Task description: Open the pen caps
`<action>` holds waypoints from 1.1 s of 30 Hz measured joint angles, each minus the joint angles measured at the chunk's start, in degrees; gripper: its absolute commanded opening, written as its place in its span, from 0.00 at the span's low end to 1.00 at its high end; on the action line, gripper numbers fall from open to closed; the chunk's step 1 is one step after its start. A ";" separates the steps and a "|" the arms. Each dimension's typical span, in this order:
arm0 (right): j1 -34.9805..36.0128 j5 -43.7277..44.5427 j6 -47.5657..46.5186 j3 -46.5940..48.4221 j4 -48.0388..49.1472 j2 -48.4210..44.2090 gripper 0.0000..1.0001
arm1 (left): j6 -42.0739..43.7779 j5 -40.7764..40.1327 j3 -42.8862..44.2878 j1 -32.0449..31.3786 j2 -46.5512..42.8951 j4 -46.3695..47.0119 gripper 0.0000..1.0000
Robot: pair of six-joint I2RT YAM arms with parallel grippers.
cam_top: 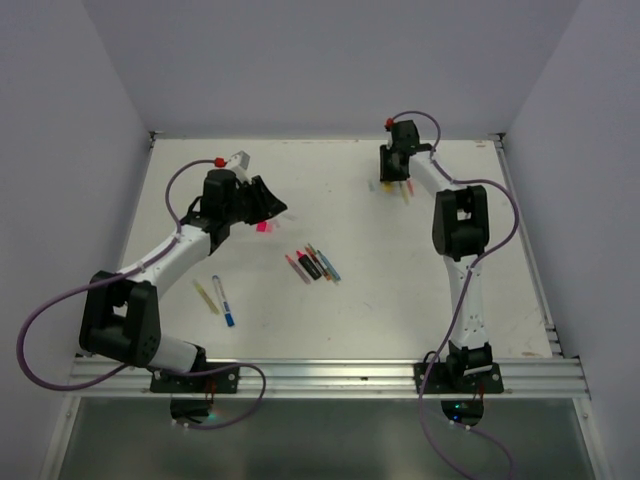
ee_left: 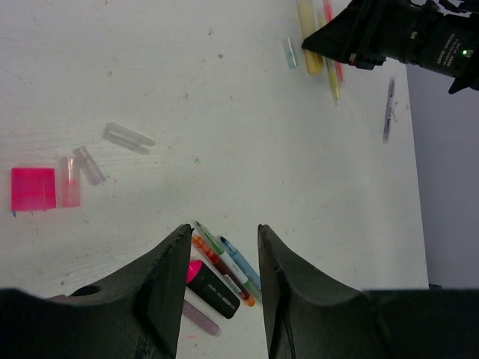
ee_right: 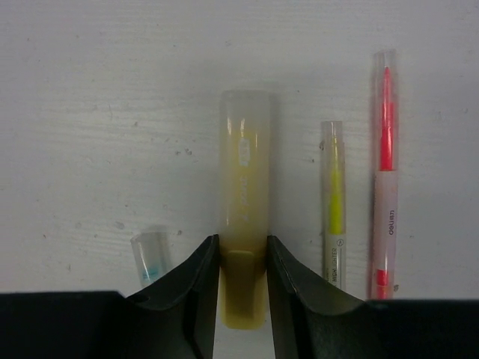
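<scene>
**Q:** What lay on the left side of the table point(cam_top: 350, 335)?

**A:** A yellow pen point(cam_top: 205, 295) and a blue pen point(cam_top: 223, 302) lay side by side near the left edge, well apart from the rest.

**Q:** Where was the left gripper point(cam_top: 266, 203)?

**A:** It hung over the left-centre of the table. Its fingers were partly open, with nothing between them. Its wrist camera showed loose caps lying below. A pink cap point(ee_left: 34, 188) was furthest left, with a paler pink cap point(ee_left: 69, 182) just beside it. Next came a clear cap point(ee_left: 90, 164), and a longer clear cap point(ee_left: 129, 137) lay near those.

**Q:** And in the middle?

**A:** A bunch of pens point(cam_top: 312, 265) lay close together, in pink-and-black, orange, green and blue.

**Q:** What was the right gripper point(cam_top: 392, 172) doing?

**A:** It was reaching to the back of the table, just right of centre. Its fingers were pressed against both sides of a highlighter point(ee_right: 243, 187). The highlighter was yellow and lay flat, with its pale end pointing away from the gripper. A small cap point(ee_right: 151, 258), clear with blue inside, sat just to its left. To its right lay a slim yellow pen point(ee_right: 334, 202), then a red pen point(ee_right: 385, 172). Both had their tips under clear plastic. A grey pen point(ee_left: 388, 111) lay alone further right.
</scene>
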 measured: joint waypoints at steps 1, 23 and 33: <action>0.26 -0.13 0.00 0.00 0.00 -0.02 0.24 | -0.02 0.02 -0.15 0.00 -0.13 0.00 0.44; 8.70 -1.88 -3.32 -1.75 0.48 -0.98 0.20 | -0.66 0.00 -3.10 0.00 -2.78 0.92 0.45; 13.29 -3.80 -5.33 -3.91 0.98 -2.21 0.19 | -3.19 0.22 -3.54 0.07 -2.03 3.87 0.45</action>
